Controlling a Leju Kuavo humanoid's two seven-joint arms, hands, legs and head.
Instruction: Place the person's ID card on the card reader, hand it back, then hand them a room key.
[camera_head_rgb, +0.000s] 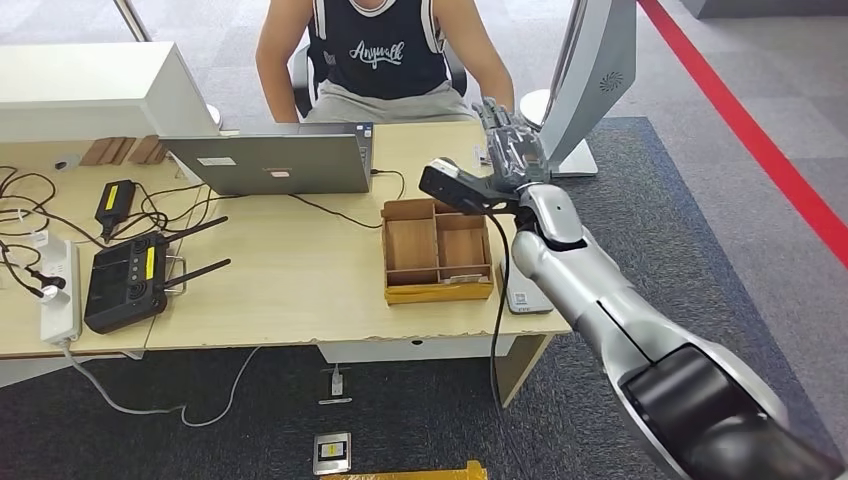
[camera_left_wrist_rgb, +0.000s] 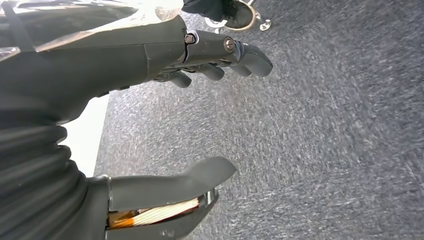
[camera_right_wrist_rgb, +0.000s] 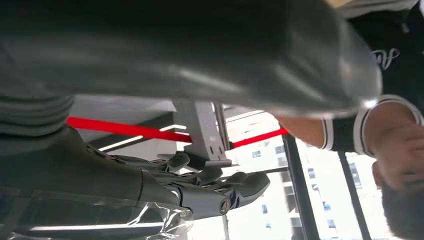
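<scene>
One right hand (camera_head_rgb: 512, 148) is extended toward the seated person (camera_head_rgb: 378, 50) at twelve o'clock, fingers apart, nothing seen held. No ID card can be made out. The card reader (camera_head_rgb: 524, 296) lies at five o'clock of the wooden tray (camera_head_rgb: 437, 291). A handover could be fumbled if the card is released before the fingers close. The left hand (camera_left_wrist_rgb: 150, 125) hangs open over carpet.

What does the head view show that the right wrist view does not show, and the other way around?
Head view alone: the desk, the laptop, the wooden tray and the card reader.
Right wrist view alone: windows behind the fingers.
Both: the right hand, reaching toward the seated person, and the person's dark shirt.
</scene>
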